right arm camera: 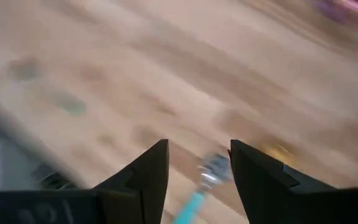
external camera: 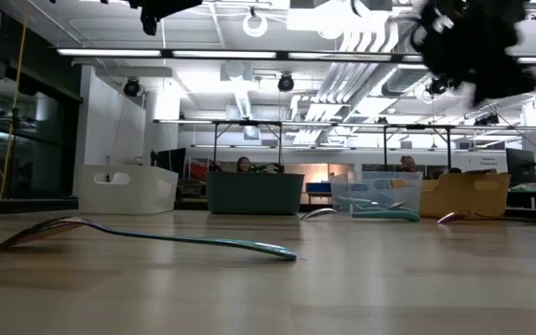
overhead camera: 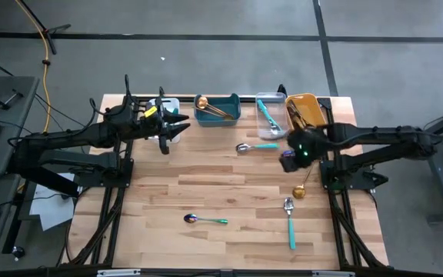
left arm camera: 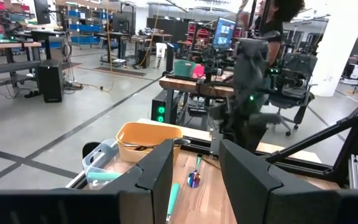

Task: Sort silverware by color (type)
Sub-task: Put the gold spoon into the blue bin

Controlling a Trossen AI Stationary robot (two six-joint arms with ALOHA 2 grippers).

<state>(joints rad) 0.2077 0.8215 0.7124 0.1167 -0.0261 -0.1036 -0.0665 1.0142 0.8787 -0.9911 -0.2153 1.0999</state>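
Left arm: reaches in from the table's left side, extended level along the far edge. Left gripper [overhead camera: 177, 128] hangs above the table beside the white bin [overhead camera: 168, 105]; fingers [left arm camera: 160, 171] parted, nothing between them.

Iridescent spoon [overhead camera: 204, 220]: lies flat near the front, left of centre.

Teal bin [overhead camera: 218, 115]: far edge, holds a gold spoon [overhead camera: 210, 107].

Teal-handled spoon [overhead camera: 256, 147]: lies flat just in front of the clear bin [overhead camera: 271, 110], which holds another teal-handled piece.

Teal-handled fork [overhead camera: 290, 223]: lies near the front right, handle toward the front edge.

Gold spoon on the table [overhead camera: 301, 189]: just beyond the fork, below the right wrist.

Orange bin [overhead camera: 306, 111]: far right corner, dark and gold utensils inside.

Right arm: reaches in from the right, raised over the table. Right gripper [right arm camera: 199, 165] points down, fingers apart and empty, with the fork's head seen between them.
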